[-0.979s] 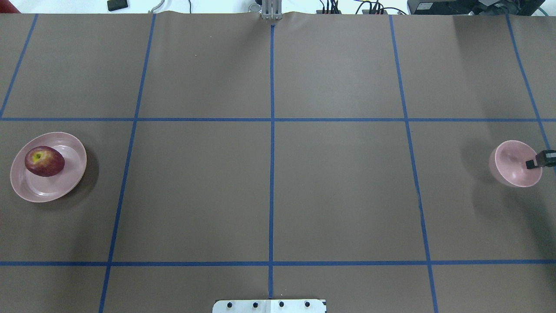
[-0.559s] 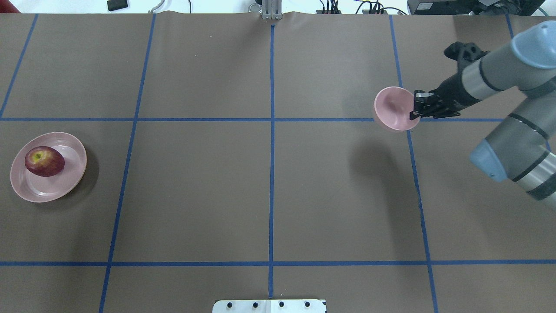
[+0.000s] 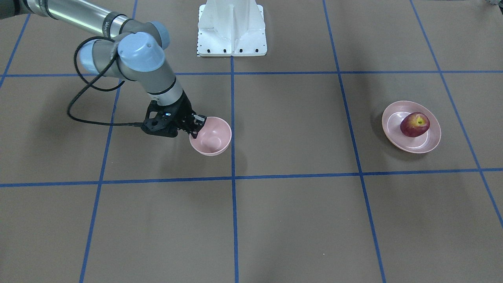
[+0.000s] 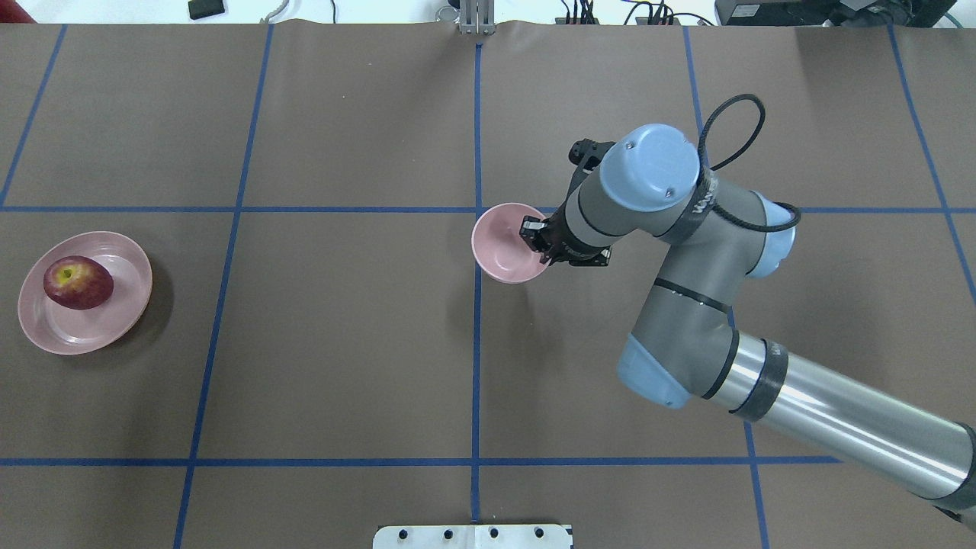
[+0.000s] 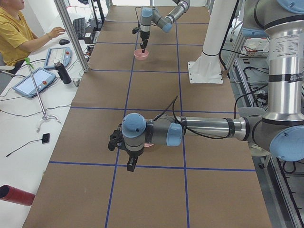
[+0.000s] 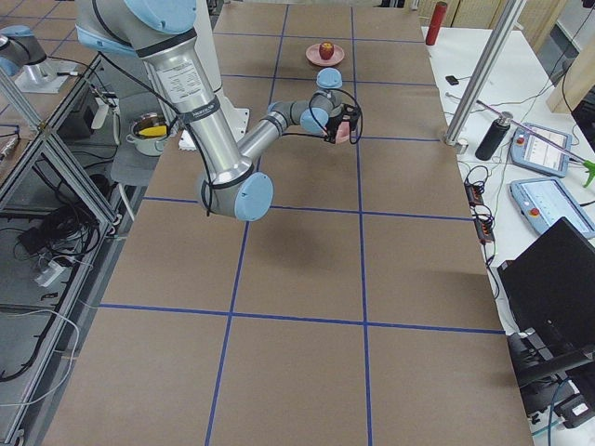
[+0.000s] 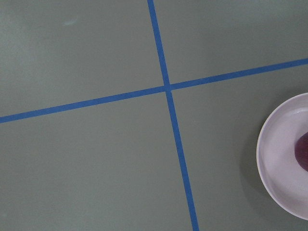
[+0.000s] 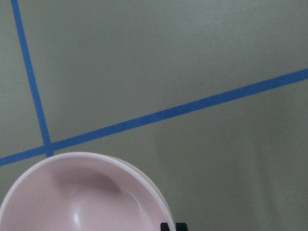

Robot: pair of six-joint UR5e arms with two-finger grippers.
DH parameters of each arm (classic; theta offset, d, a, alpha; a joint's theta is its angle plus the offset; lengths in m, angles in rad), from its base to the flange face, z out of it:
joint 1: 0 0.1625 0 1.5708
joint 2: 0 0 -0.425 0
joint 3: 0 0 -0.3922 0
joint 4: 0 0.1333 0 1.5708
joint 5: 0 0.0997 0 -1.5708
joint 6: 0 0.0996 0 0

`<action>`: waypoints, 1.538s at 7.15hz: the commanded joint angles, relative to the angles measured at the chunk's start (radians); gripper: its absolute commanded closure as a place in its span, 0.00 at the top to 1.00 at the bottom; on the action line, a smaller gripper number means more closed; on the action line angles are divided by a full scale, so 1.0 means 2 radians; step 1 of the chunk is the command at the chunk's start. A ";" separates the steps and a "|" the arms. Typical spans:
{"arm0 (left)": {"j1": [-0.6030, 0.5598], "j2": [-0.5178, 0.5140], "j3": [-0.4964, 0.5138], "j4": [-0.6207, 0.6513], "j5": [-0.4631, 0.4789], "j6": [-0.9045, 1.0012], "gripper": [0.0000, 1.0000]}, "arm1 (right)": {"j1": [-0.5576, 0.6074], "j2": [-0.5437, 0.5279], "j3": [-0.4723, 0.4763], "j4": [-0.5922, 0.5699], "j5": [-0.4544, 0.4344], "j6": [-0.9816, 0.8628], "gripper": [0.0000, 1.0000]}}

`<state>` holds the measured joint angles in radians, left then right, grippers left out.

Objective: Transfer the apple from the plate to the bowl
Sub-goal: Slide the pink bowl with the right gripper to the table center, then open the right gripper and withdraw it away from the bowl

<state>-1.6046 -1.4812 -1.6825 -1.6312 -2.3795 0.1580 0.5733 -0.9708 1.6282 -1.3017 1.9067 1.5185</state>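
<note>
- Since a moment ago, your right gripper [image 4: 534, 239], clamped on the rim, brought the bowl [image 4: 503, 245] to mid-table, likely to be nearer the apple [image 4: 78, 282].
- Your left gripper [image 5: 130, 165]: empty and still above the table; I cannot tell whether it is open or closed.

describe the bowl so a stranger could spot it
At the central blue tape line, the right gripper pinches a small, deep, pale pink round bowl. It is empty; the wide, shallow pink plate holds a dark-red apple.

Blue-taped brown table [image 4: 343, 343], yellow-shirted operator [image 5: 14, 35], black bottle [image 5: 61, 72]
</note>
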 commanded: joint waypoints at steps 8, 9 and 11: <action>0.000 0.000 0.000 0.000 -0.001 0.000 0.98 | -0.045 0.020 -0.016 0.010 -0.045 0.009 1.00; 0.000 -0.001 -0.004 0.000 -0.001 0.000 0.98 | -0.031 0.020 -0.004 0.007 -0.041 0.005 1.00; 0.000 -0.008 -0.003 -0.001 0.000 -0.002 0.98 | 0.019 0.016 0.007 -0.009 -0.005 -0.026 1.00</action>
<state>-1.6046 -1.4893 -1.6896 -1.6330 -2.3797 0.1569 0.5507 -0.9337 1.6302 -1.2989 1.8493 1.5124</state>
